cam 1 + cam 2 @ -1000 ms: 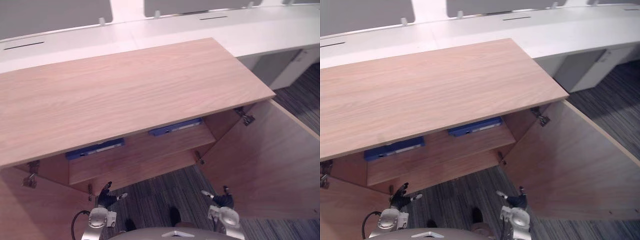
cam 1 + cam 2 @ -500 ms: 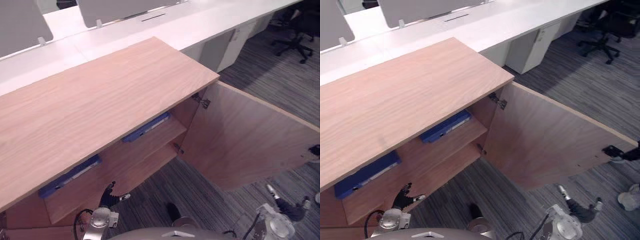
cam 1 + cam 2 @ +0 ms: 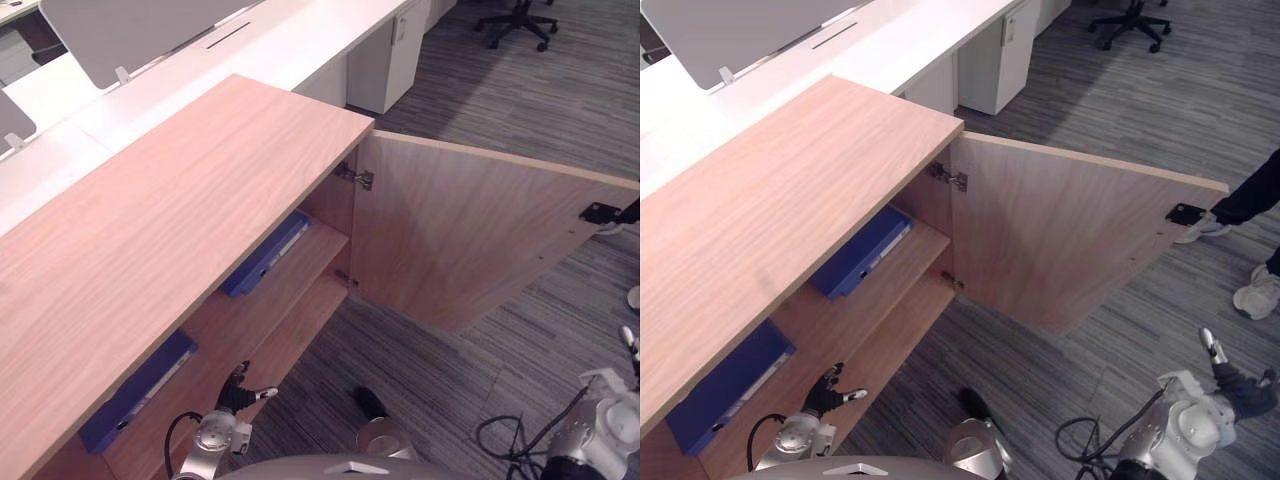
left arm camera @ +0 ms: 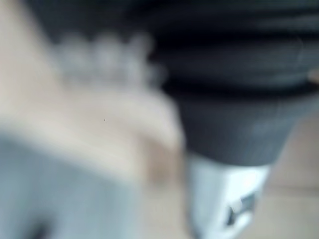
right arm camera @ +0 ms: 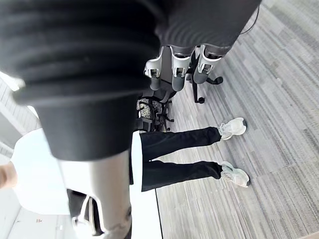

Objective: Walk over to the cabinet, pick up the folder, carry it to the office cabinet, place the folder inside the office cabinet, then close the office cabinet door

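Open door (image 3: 1070,240) juts across carpet (image 3: 1040,365); person's legs (image 3: 1250,200) apparently near.

Open wooden cabinet (image 3: 170,200) standing on grey striped carpet (image 3: 450,370), two folders on its upper shelf (image 3: 312,262).
A blue folder (image 3: 266,254) lies flat on the upper shelf near the hinged end; a second blue folder (image 3: 137,392) lies flat on the same shelf, well apart from the first, toward the other end; the lower shelf (image 3: 292,336) runs beneath; the carpet also bears a person's white shoes (image 3: 1258,295) and, farther off, a wheeled office chair (image 3: 515,18).
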Robot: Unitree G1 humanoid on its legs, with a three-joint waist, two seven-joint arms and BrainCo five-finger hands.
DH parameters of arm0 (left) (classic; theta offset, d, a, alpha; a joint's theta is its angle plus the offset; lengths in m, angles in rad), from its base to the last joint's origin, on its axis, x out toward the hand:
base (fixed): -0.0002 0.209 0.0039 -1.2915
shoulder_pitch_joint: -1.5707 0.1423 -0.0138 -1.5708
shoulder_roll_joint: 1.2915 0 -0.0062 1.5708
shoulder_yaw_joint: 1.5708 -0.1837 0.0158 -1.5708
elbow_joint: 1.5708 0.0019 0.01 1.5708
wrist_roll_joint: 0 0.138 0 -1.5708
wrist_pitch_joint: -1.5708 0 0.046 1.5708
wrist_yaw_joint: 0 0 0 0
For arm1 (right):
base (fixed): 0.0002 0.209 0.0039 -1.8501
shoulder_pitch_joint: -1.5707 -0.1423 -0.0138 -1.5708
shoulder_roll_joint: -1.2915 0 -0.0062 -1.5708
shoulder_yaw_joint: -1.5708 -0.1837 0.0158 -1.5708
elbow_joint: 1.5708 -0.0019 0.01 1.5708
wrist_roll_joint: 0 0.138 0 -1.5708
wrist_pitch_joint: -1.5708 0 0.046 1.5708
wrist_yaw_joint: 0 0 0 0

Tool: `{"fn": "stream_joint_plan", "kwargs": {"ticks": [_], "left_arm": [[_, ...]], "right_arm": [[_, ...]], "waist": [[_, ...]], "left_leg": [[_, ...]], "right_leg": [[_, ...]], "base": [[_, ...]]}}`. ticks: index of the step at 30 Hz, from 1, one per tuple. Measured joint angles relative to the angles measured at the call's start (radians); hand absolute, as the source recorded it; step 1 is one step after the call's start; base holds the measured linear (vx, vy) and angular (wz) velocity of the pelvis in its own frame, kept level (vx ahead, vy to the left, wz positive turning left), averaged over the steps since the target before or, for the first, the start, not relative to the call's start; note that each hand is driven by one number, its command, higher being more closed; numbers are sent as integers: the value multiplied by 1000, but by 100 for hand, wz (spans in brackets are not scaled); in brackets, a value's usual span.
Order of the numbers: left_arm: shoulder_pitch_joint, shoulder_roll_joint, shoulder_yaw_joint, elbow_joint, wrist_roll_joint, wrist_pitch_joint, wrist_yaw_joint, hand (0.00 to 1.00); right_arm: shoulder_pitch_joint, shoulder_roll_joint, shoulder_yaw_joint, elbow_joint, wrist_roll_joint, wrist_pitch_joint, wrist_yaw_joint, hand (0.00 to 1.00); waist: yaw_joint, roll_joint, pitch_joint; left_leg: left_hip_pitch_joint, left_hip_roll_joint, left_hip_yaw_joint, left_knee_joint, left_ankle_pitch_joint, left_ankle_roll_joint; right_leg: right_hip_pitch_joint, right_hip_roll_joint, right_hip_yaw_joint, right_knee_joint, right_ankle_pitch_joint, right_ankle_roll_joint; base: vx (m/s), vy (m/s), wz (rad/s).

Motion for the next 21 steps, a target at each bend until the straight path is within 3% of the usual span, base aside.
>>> {"fn": "stream_joint_plan", "kwargs": {"ticks": [3,10,21], "left_arm": [[8,5,-21,5,1,-1,-3,0],[25,18,-47,10,8,-7,-9,0],[35,15,-48,17,8,-23,-8,0]], "right_arm": [[-21,-119,66,30,18,-2,41,0],[-77,-289,150,161,18,4,114,0],[-214,-453,336,293,16,27,155,0]], "waist": [[-6,17,16],[-11,27,21],[1,75,53]], "left_leg": [[-5,-2,-1,2,-2,1],[-15,4,-39,4,-2,1],[-16,-1,-79,1,-2,3]], "right_leg": [[0,-5,-4,-17,-4,-6],[9,-7,-58,-26,0,1],[15,-14,-113,-24,3,4]], "base": [[-15,-40,-3],[18,-51,13],[-6,-25,3]]}}
